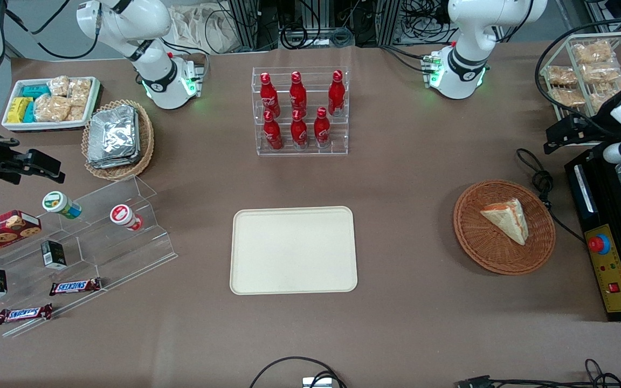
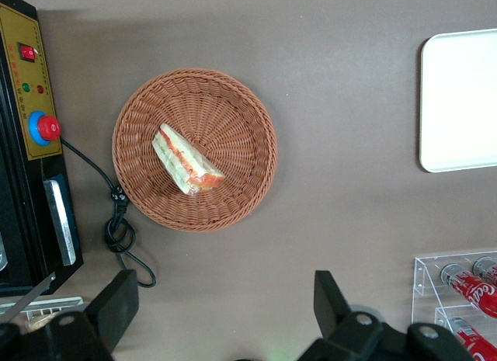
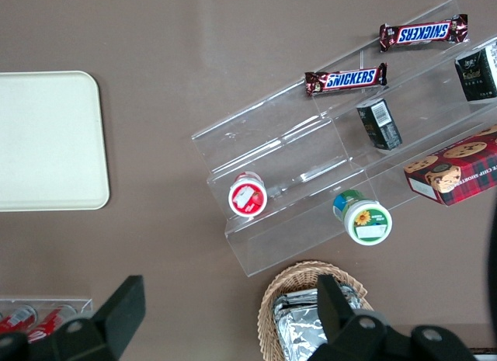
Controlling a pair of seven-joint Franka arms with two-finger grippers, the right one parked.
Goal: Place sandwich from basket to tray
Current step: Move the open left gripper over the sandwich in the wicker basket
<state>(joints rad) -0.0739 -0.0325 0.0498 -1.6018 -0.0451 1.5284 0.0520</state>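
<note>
1. While the sandwich (image 1: 506, 218) lies in the basket (image 1: 477, 242), the tray (image 1: 293, 250) sits bare mid-table, well apart from it, toward the parked arm's end.
2. Left wrist view: the gripper (image 2: 225, 307) hangs high above the table, fingers (image 2: 116, 303) spread wide with nothing between them, off the basket (image 2: 241, 112) rim, not over it.
3. Same view shows the sandwich (image 2: 189, 160) edge with red-orange and green filling stripes (front view gives mostly pale bread and some orange).
4. Front view barely shows the gripper; only the arm's black wrist parts appear at the working arm's end, above a black machine (image 1: 609, 258) with a red button (image 1: 599, 243).
5. Front view alone shows the whole tray; the wrist view catches one end of it (image 2: 458, 101).
6. A clear rack of red bottles (image 1: 299, 110) stands farther from the front camera than the tray.
7. A black cable (image 1: 541, 183) lies just beside the basket.
</note>
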